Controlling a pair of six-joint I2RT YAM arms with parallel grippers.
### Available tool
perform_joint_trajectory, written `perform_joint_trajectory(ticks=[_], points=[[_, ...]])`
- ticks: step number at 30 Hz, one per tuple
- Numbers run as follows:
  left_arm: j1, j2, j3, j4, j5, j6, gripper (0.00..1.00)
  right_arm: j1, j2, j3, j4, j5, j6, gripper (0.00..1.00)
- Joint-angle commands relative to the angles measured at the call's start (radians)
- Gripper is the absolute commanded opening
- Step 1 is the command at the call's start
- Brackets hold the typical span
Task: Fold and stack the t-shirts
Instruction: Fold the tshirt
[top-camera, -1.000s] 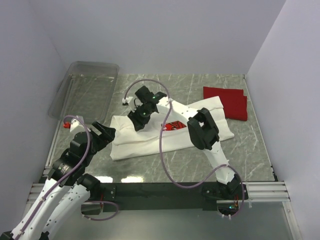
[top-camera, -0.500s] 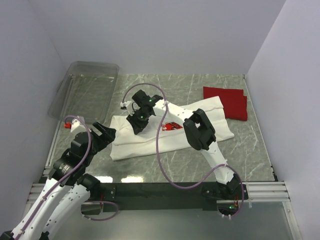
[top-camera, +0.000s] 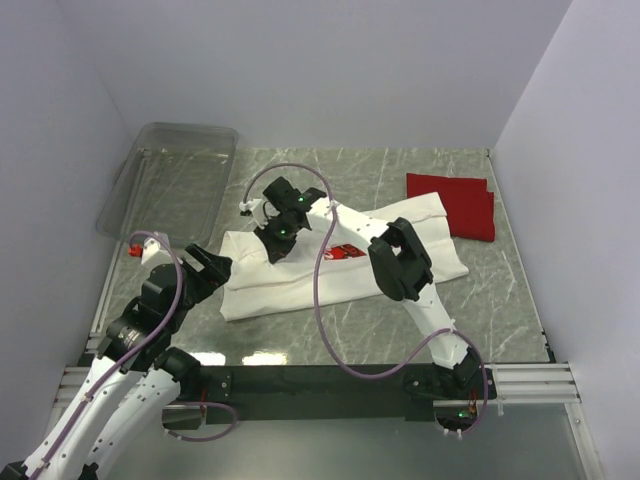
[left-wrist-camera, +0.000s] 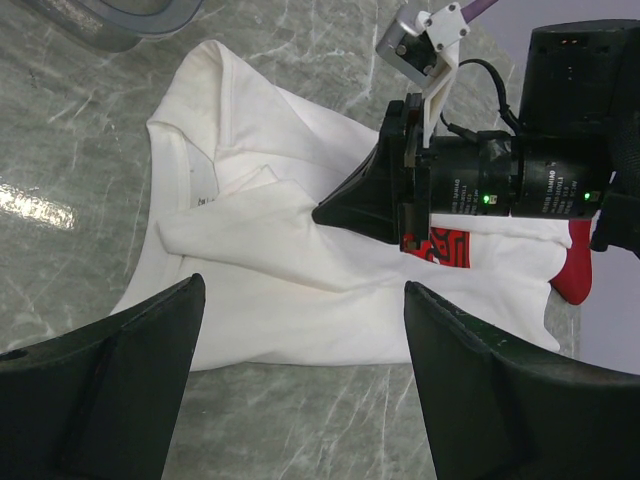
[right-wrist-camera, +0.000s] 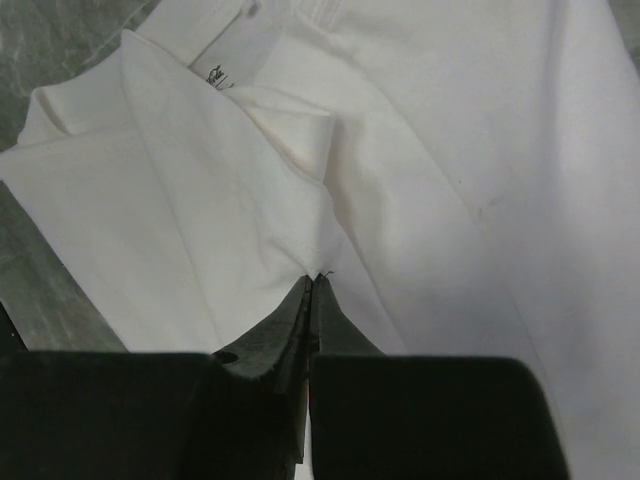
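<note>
One change: the right pincer (right-wrist-camera: 312, 282), pinching a fold of the white t-shirt (top-camera: 300, 285) at table (top-camera: 400, 170) centre, has shifted slightly, advancing the fold, while the left pincer (top-camera: 205, 268) hovers spread at 8 o'clock.

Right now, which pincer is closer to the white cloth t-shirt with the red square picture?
Right. The right pincer is shut on a fold of the white cloth t-shirt; the left pincer hangs open by its left edge.

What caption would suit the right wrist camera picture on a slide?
Right hand shut, pinching a folded flap of the white t-shirt on a grey marbled table.
</note>
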Motion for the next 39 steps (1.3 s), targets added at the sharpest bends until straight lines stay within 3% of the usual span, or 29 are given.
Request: perform_joint_trajectory(ticks=[1,10,39], points=[[0.000,-0.007,0.001,0.032,0.011,0.016,0.86,-0.007,-0.124,-0.005,0.024,0.027,-0.014,0.00],[0.000,-0.006,0.001,0.034,0.011,0.020,0.86,-0.051,-0.214,-0.103,0.089,0.064,-0.002,0.00],[0.001,0.031,-0.005,0.053,0.024,0.037,0.86,-0.131,-0.254,-0.229,0.254,0.334,0.119,0.00]])
